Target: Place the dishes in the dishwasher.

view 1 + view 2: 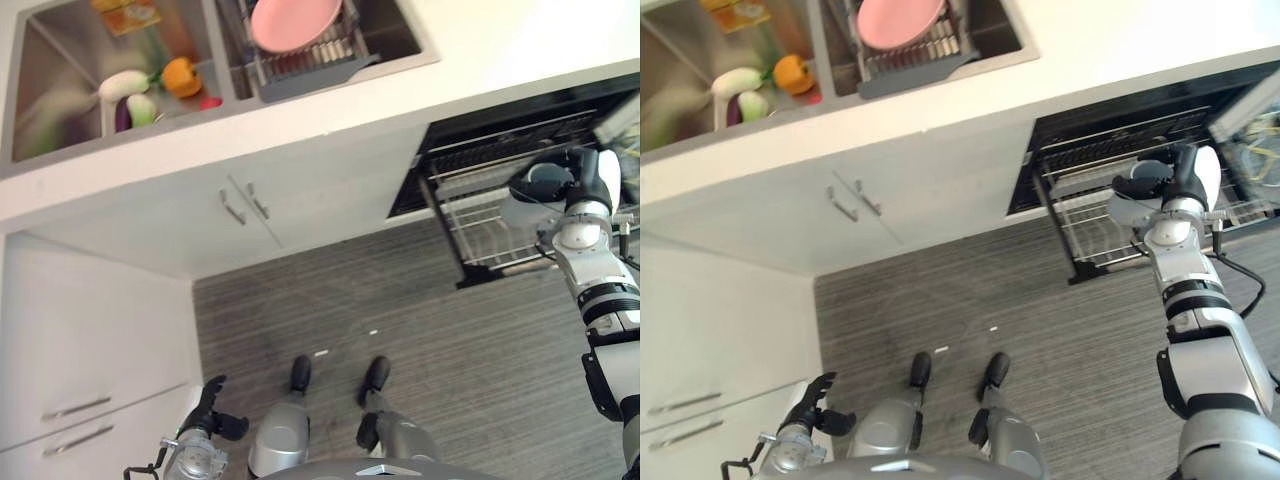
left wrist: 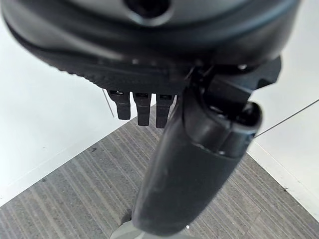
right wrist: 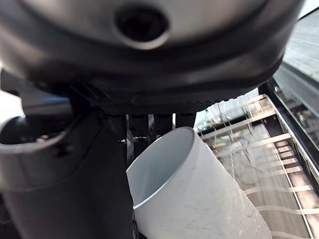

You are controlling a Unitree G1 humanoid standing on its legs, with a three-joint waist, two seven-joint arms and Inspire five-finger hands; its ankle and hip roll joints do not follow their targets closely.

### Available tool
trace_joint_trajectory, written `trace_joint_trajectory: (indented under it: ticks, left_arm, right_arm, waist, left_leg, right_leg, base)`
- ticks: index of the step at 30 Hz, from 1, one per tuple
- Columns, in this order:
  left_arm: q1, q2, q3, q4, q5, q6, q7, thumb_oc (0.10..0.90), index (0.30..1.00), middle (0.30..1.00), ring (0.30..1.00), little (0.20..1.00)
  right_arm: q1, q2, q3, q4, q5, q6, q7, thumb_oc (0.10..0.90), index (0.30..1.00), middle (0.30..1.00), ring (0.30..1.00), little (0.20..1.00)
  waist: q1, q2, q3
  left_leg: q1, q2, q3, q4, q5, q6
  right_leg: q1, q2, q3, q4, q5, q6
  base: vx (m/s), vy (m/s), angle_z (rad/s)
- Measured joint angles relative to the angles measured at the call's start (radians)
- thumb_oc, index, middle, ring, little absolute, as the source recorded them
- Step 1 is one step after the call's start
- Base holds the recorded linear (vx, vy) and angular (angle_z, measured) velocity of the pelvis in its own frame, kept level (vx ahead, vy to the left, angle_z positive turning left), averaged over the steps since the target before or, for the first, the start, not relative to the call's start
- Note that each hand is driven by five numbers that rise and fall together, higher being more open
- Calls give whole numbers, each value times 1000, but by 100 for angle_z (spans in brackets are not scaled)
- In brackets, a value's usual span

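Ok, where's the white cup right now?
The white cup is held in the right hand, on the robot's right, over the pulled-out dishwasher rack.

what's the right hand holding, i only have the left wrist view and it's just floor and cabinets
Observer: The right hand is curled around a white cup.
Operator: is it over the dishwasher yet
Observer: Yes, in the right eye view the cup is above the pulled-out wire rack.
Operator: anything left in the sink
Observer: A pink plate stands in the drying rack in the sink.
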Motion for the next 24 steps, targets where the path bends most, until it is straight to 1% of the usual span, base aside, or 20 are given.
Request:
trace_joint_trajectory:
  ticks: [1,2,4,5,6,8,10,14,15,16,18,19,20,22,23,24]
  left_arm:
    - [0,0,0,0,0,0,0,800,900,900,900,900]
    - [-20,-2,-11,0,0,0,-4,800,900,900,900,900]
    - [-30,-2,-12,0,0,-1,-4,800,900,900,900,900]
    - [-45,-1,-11,3,0,-10,0,800,900,900,900,900]
    - [-80,-3,-16,15,0,-25,5,800,900,900,900,900]
    - [-132,-13,-20,17,0,-26,4,800,900,900,900,900]
    - [-155,-17,-20,17,0,-30,5,800,900,900,900,900]
    - [-159,-17,-18,15,0,-29,8,800,900,900,900,900]
    - [-158,-17,-18,18,0,-29,8,800,900,900,900,900]
    - [-172,-18,-23,35,0,-29,13,800,900,900,900,900]
    - [-226,-21,-42,139,1,-20,16,800,900,900,900,900]
    - [-228,-22,-40,141,1,-21,20,800,900,900,900,900]
    - [-228,-22,-40,140,2,-20,19,800,900,900,900,900]
    - [-222,-25,-40,142,6,-17,18,800,900,900,900,900]
    - [-222,-30,-34,143,11,-12,18,800,900,900,900,900]
    - [-222,-30,-34,143,11,-12,18,800,900,900,900,900]
  right_arm:
    - [0,0,0,0,0,0,0,400,300,300,300,300]
    - [-4,10,9,8,-1,6,16,400,300,300,300,300]
    - [-4,20,10,10,-1,6,21,400,300,300,300,300]
    - [-15,31,15,19,-2,0,21,400,300,300,300,300]
    - [-57,37,52,81,-5,-3,26,400,300,300,300,300]
    - [-79,38,52,107,-14,6,33,400,300,300,300,300]
    - [-90,44,52,111,-22,6,34,400,300,300,300,300]
    - [-91,44,52,110,-22,6,36,400,300,300,300,300]
    - [-91,44,52,110,-22,6,36,800,900,900,900,900]
    - [-99,48,56,114,-23,9,35,800,900,900,900,900]
    - [-140,70,66,109,-22,20,33,800,900,900,900,900]
    - [-140,69,64,89,-22,18,32,800,900,900,900,900]
    - [-120,68,40,34,-18,27,32,800,900,900,900,900]
    - [-31,69,-21,-157,-8,16,26,800,900,900,900,900]
    - [60,76,-75,-289,0,-5,9,800,900,900,900,900]
    - [60,76,-75,-289,0,-5,9,800,900,900,900,900]
  waist:
    - [0,0,0]
    - [0,9,9]
    - [0,10,10]
    - [-5,1,17]
    - [-15,-6,31]
    - [-17,-8,40]
    - [-17,-14,44]
    - [-20,-14,44]
    - [-21,-14,44]
    - [-24,-14,44]
    - [-35,-14,44]
    - [-40,-14,44]
    - [-47,-13,44]
    - [-58,-12,45]
    - [-61,-11,45]
    - [-61,-11,45]
  left_leg:
    - [0,0,0,0,0,0]
    - [-12,-2,-8,2,1,0]
    - [-13,-2,-8,3,1,0]
    - [-26,-7,-6,19,0,0]
    - [-32,-8,-9,25,0,0]
    - [-46,-6,-21,23,1,0]
    - [-48,-9,-20,23,1,1]
    - [-45,-11,-20,23,1,1]
    - [-45,-11,-19,23,1,1]
    - [-44,-11,-19,23,1,1]
    - [-43,-10,-11,25,2,2]
    - [-42,-10,-13,27,2,2]
    - [-31,-10,-14,26,2,2]
    - [0,-9,-9,20,2,1]
    - [24,-8,-11,13,2,1]
    - [24,-8,-11,13,2,1]
  right_leg:
    - [0,0,0,0,0,0]
    - [-9,-2,-7,0,1,-1]
    - [-8,-2,-8,0,1,-1]
    - [-8,-7,-11,0,1,-1]
    - [-9,-8,-18,0,1,-1]
    - [-17,-7,-23,0,1,-1]
    - [-20,-10,-22,0,1,-1]
    - [-17,-12,-22,0,1,-1]
    - [-17,-12,-22,0,1,-1]
    - [-17,-12,-20,0,2,-2]
    - [-18,-11,-14,0,5,-6]
    - [-15,-11,-16,0,5,-6]
    - [-7,-11,-16,0,5,-6]
    - [20,-10,-11,0,4,-5]
    - [42,-8,-12,0,1,-2]
    - [42,-8,-12,0,1,-2]
  base:
    - [-25,-2,10]
    - [-25,-2,9]
    - [-36,-25,8]
    - [-22,-39,14]
    - [-27,-28,23]
    - [-19,-8,18]
    - [0,0,2]
    - [0,0,0]
    - [0,0,0]
    - [-33,22,-6]
    - [-2,15,-7]
    - [0,0,0]
    - [54,14,2]
    - [68,10,-3]
    - [42,-2,-1]
    - [62,-17,3]
